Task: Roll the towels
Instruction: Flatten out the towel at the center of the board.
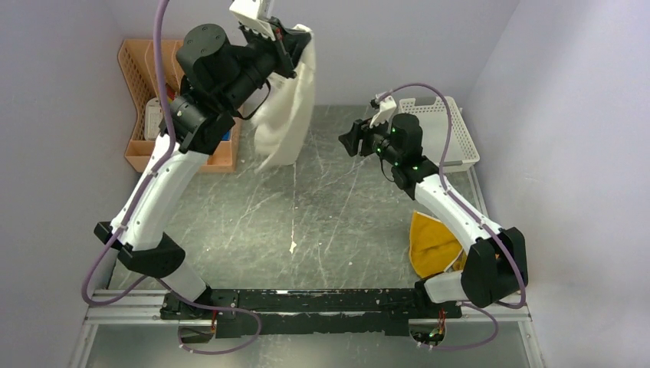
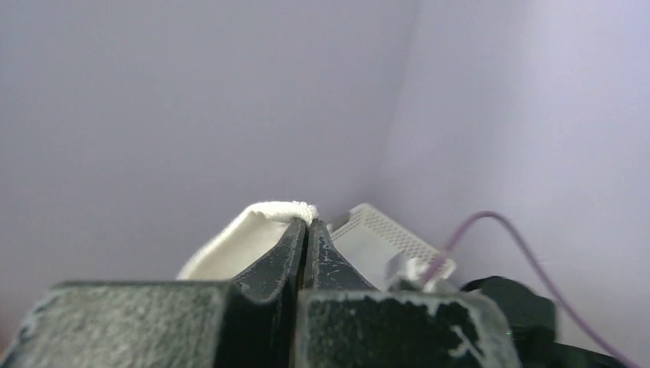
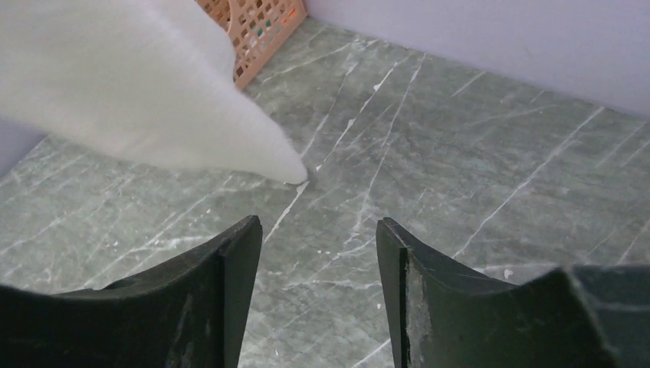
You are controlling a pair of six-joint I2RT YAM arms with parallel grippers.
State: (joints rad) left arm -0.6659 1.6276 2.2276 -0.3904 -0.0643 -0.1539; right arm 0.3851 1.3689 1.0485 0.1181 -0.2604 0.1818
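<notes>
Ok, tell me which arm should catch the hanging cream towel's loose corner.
Right. The right end effector is open and faces the dangling corner of the soft cream-white cloth towel, while the left end effector is shut on its top edge.

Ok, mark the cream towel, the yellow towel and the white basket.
cream towel (image 1: pixel 285 107): top external view, middle of the hanging cloth.
yellow towel (image 1: pixel 431 244): top external view, centre of the crumpled heap.
white basket (image 1: pixel 454 134): top external view, mesh on its right side.

A robotics lab: plain lilac walls (image 1: pixel 61 153) box in a marbled table (image 1: pixel 329 222), with a left arm (image 1: pixel 157 192) and right arm (image 1: pixel 448 203) bolted to a rail (image 1: pixel 306 300) at its near edge.
</notes>
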